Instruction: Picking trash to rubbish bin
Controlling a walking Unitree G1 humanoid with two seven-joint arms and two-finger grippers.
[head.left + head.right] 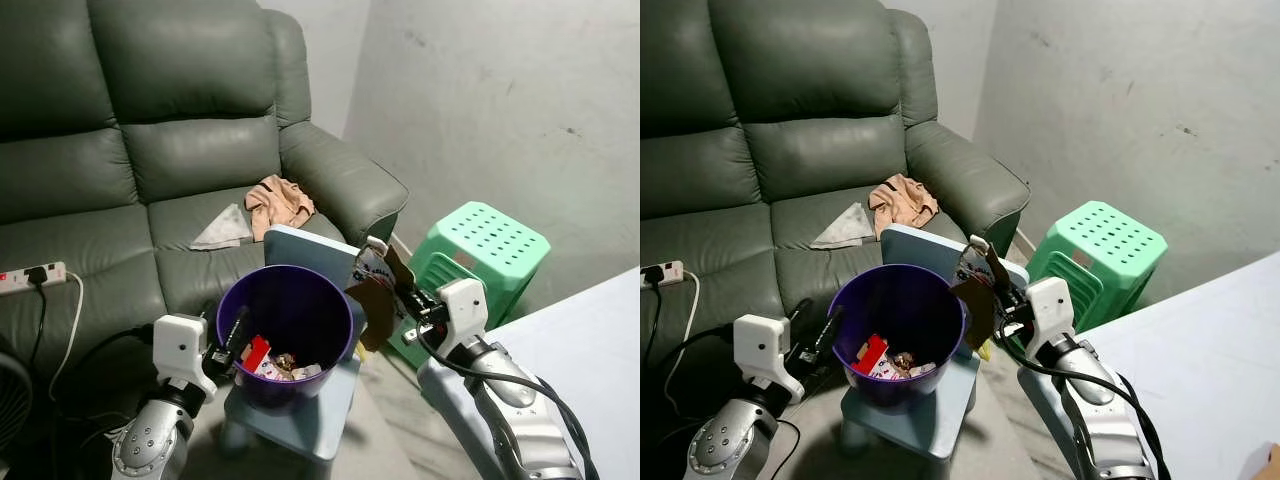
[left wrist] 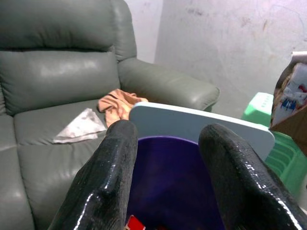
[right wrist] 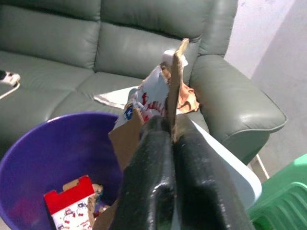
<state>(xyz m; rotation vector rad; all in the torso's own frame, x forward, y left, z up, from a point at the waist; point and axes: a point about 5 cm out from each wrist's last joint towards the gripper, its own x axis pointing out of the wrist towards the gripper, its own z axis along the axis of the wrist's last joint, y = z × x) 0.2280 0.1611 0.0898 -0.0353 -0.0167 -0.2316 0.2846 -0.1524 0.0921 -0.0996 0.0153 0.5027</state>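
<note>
A purple rubbish bin [image 1: 290,300] stands on a small blue stool [image 1: 318,415] in front of the sofa, with red-and-white packaging [image 1: 258,357] and other scraps inside. My right gripper [image 1: 398,290] is shut on a torn brown cardboard wrapper [image 1: 376,295] with white printed paper, held at the bin's right rim. In the right wrist view the wrapper [image 3: 158,103] stands up between the closed fingers [image 3: 158,187] above the bin [image 3: 53,158]. My left gripper [image 1: 236,335] sits open at the bin's left rim, its fingers [image 2: 110,182] spread apart with nothing between them.
A grey-green leather sofa [image 1: 150,150] carries a crumpled tan cloth [image 1: 280,203] and a grey paper [image 1: 222,230]. A green plastic stool [image 1: 480,250] stands to the right by the wall. A power strip [image 1: 30,277] with cable lies on the sofa's left. White surface [image 1: 590,350] at right.
</note>
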